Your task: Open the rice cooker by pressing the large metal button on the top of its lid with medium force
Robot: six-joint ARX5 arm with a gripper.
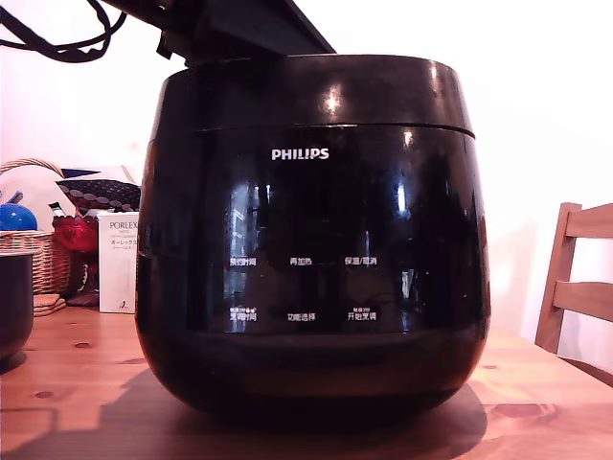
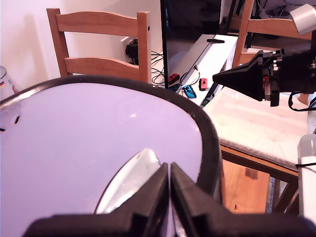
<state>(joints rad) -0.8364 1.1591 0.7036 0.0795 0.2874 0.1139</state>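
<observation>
The rice cooker (image 1: 311, 240) fills the exterior view, a glossy black rounded body with a white PHILIPS logo and two rows of small white labels. Its lid (image 1: 316, 91) lies closed on top. Above the lid's left part in the exterior view, a dark piece of my arm (image 1: 239, 24) shows; the fingertips are hidden there. In the wrist view the lid's top (image 2: 89, 148) reflects pale light. The large metal button (image 2: 129, 181) lies on it. My gripper (image 2: 169, 170) is shut with nothing between its fingers, its tips over the button's edge. Whether they touch it I cannot tell.
On the wooden table (image 1: 77, 383), at the exterior view's left, stand a dark pot (image 1: 13, 302), a wicker basket (image 1: 40, 261) and a white box (image 1: 117, 264). A wooden chair (image 1: 579, 287) stands at the right. The wrist view shows another chair (image 2: 103, 44) and a black device (image 2: 256, 74).
</observation>
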